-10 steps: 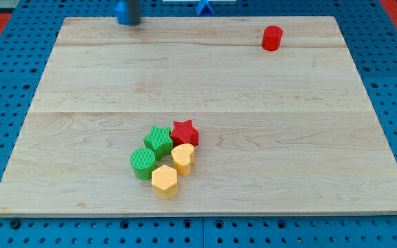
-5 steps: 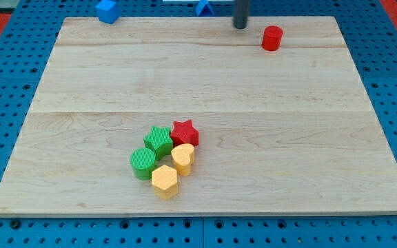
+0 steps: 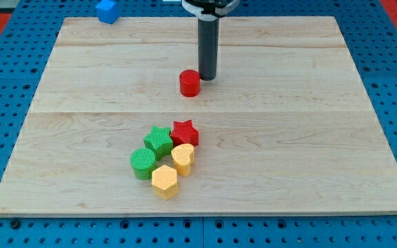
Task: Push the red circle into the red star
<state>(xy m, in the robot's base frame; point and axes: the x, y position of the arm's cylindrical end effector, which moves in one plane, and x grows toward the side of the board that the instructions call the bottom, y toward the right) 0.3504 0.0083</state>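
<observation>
The red circle [image 3: 189, 83] stands on the wooden board, above its middle. My tip [image 3: 207, 76] is just to the circle's upper right, touching it or nearly so. The red star [image 3: 183, 131] lies lower, below the circle, at the top right of a cluster of blocks. A gap of bare board separates circle and star.
The cluster holds a green star [image 3: 158, 141], a green circle [image 3: 143, 163], a yellow block [image 3: 182, 158] and a yellow hexagon [image 3: 164, 181]. A blue block [image 3: 107, 10] sits at the board's [image 3: 309, 138] top left edge.
My tip swept from the top edge down and left. The red circle moved from the top right to above the board's middle, nearer the red star. The blue triangle at the top is now hidden.
</observation>
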